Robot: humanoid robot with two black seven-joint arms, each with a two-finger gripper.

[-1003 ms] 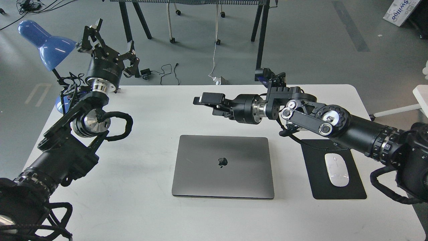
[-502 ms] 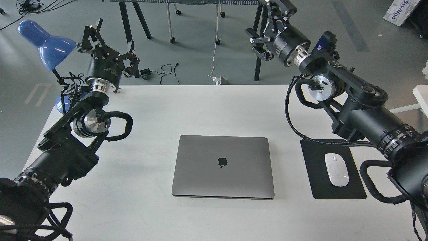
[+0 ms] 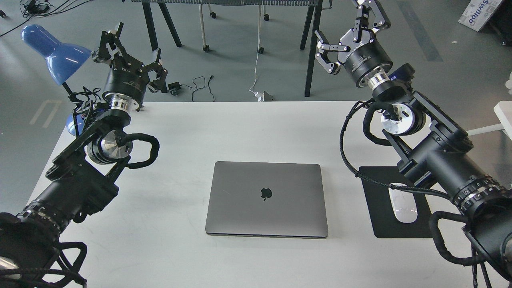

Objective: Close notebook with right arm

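Lifting clear to the upper right of the frame, the right tool now hangs open and empty; the laptop lies shut mid-counter, so closing looks done

The right arm is hiding part of the white mouse and mouse pad; the surface is running past the bottom edge

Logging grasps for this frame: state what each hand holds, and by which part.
Nothing is held. The left hand and right hand are both open and raised above the table's far edge, away from the closed laptop.
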